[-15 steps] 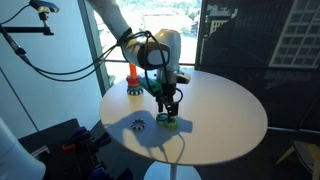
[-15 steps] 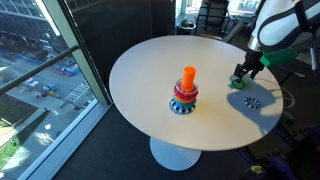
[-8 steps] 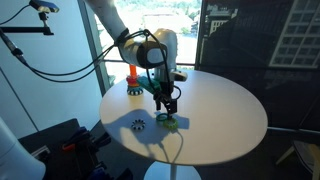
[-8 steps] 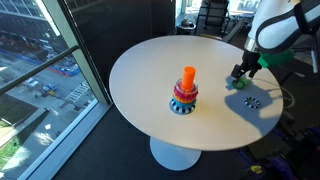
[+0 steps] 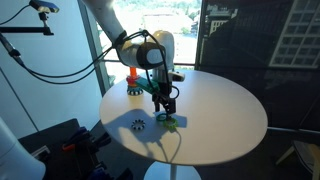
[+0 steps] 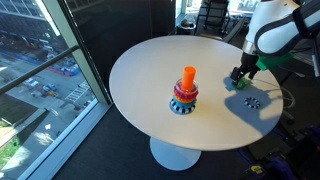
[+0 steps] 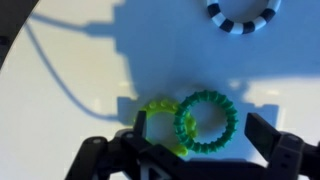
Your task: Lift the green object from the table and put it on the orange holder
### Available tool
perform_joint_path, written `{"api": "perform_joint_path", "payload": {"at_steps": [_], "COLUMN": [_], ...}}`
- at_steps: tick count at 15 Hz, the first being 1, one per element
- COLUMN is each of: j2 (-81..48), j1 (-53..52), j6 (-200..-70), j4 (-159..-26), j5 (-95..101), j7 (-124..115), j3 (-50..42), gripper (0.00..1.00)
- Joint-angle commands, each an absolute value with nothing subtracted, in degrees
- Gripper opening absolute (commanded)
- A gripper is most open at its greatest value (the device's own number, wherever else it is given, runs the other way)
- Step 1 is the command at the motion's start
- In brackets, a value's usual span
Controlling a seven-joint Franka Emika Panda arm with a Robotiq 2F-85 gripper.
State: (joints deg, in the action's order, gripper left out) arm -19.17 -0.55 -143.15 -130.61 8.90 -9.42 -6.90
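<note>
Fingers (image 7: 270,148) spread wide with nothing between them, hanging over the green object (image 7: 207,122). It lies flat on the bench (image 6: 140,80) well in from its edge, well apart from the orange holder (image 6: 189,84).

I'd call that ring light, stiff plastic with a knobbly rim. There's no crush risk, but it sits thin and low, so it could skate on the smooth top. Best bite looks like across the outer rim, clear of the yellow-green ring (image 7: 158,120), or one finger down through the hole.

The wrist view gives the key detail: the two rings overlap, the dark one seemingly on top. The black-and-white toothed ring (image 7: 242,14) lies apart from them.

In the second of the exterior views the pair blurs into one green speck under the arm. What those views add is the holder, the coloured rings at its foot and the open bench to cross.
</note>
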Motion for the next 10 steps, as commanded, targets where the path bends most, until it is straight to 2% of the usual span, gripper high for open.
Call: {"api": "perform_joint_path", "payload": {"at_steps": [1, 10], "j2": [-19.5, -20.9], "j1": [-1.2, -2.0], "j6": [-143.9, -144.5], "j4": [-130.8, -130.4], "j5": [10.5, 11.7], "j7": [-11.4, -12.5], "j3": [-7.3, -7.6], "gripper": [1.00, 1.00]}}
